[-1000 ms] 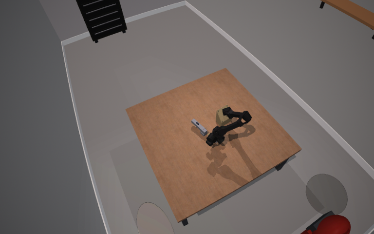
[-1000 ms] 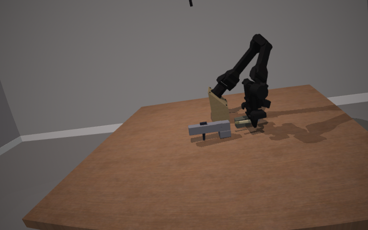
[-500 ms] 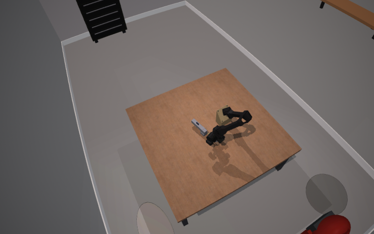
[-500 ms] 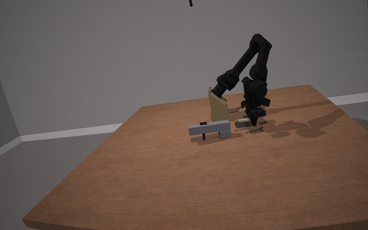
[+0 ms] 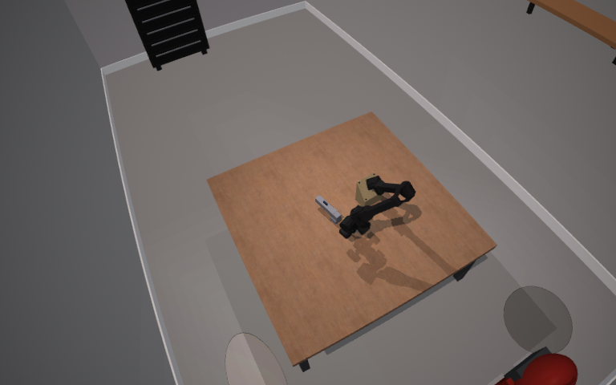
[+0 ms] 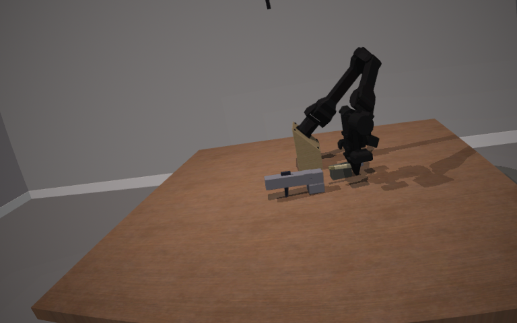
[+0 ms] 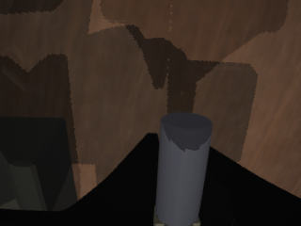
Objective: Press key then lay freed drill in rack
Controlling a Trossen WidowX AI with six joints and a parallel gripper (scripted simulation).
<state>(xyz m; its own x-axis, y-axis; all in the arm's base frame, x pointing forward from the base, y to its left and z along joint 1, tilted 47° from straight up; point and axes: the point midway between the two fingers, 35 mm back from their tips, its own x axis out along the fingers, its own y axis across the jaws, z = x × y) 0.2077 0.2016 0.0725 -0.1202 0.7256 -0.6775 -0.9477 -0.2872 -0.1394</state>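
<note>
The grey-lilac block [image 5: 330, 211] [image 6: 293, 180] stands at mid-table, with the dark key [image 5: 325, 203] [image 6: 285, 173] showing at its top and a dark stem below. My gripper [image 6: 357, 171] [image 7: 167, 143] is shut on the drill [image 6: 340, 166] [image 7: 182, 184], whose grey shank rises between the fingers in the wrist view. The drill's pale yellow length is outside the block, over the dark rack [image 6: 340, 174] [image 7: 39, 134] in the exterior view. In the wrist view the rack is left of the drill. Contact between drill and rack cannot be told. The arm hides the rack in the top view.
The tan angled arm base [image 5: 364, 195] [image 6: 306, 154] stands behind the block and rack on the wooden table [image 5: 281, 253] [image 6: 228, 243]. The arm arches over from it, and its shadow falls across the right side of the table.
</note>
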